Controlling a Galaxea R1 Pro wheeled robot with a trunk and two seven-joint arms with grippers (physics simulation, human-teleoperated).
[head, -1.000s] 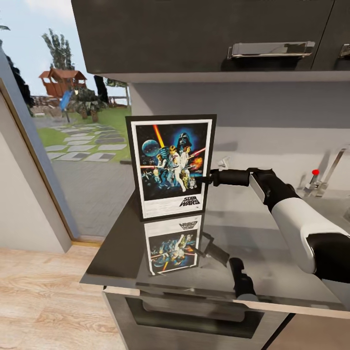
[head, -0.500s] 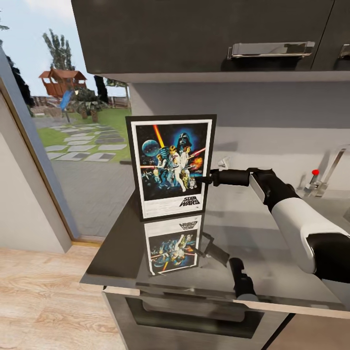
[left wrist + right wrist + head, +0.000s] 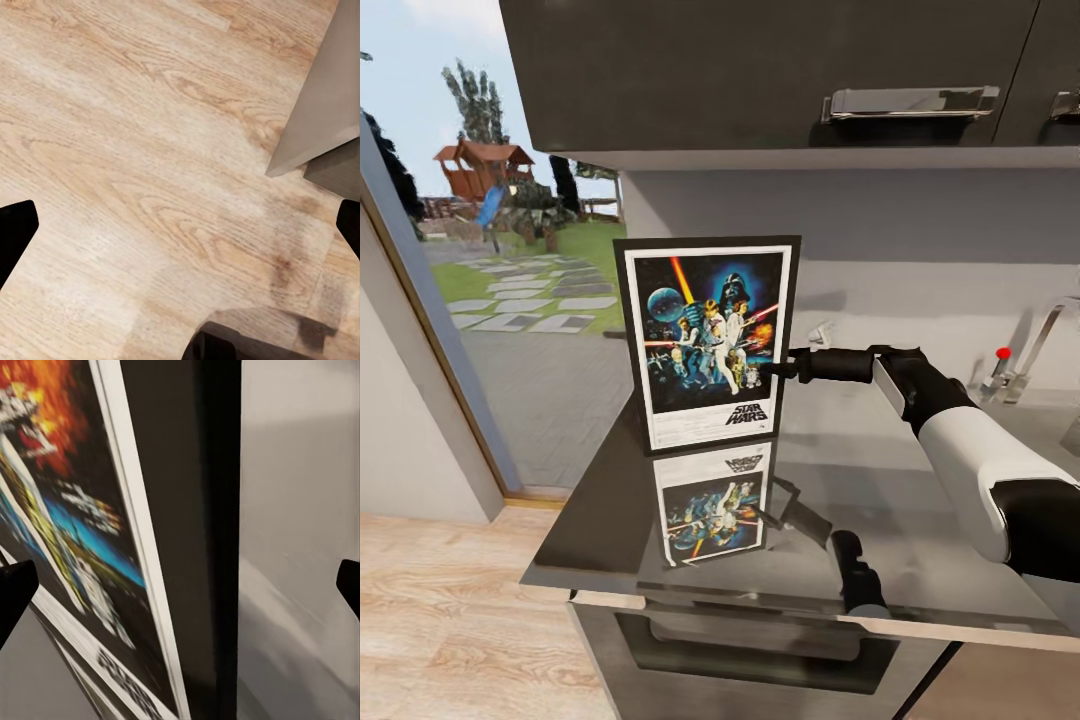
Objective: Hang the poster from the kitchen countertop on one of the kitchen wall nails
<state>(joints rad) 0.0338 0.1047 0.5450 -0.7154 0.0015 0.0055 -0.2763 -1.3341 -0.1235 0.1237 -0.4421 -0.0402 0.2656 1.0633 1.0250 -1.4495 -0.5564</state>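
Straddling the poster's (image 3: 708,345) right edge with the right claw (image 3: 780,369), fingers wide apart to either side in the wrist view, frame between them, nothing clamped yet. Just below, standing upright on the countertop (image 3: 600,500). Still to do: closing, lifting, carrying, hanging on a nail. Left claw: open, empty.

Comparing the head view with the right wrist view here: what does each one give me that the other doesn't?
Head view: the whole poster standing upright on the kitchen countertop, its reflection in the slab, the right end effector at its right edge, the faucet and the upper cabinets.

Right wrist view: the poster's black frame edge close up, between the open fingertips.

Both: the poster's artwork and the grey wall.
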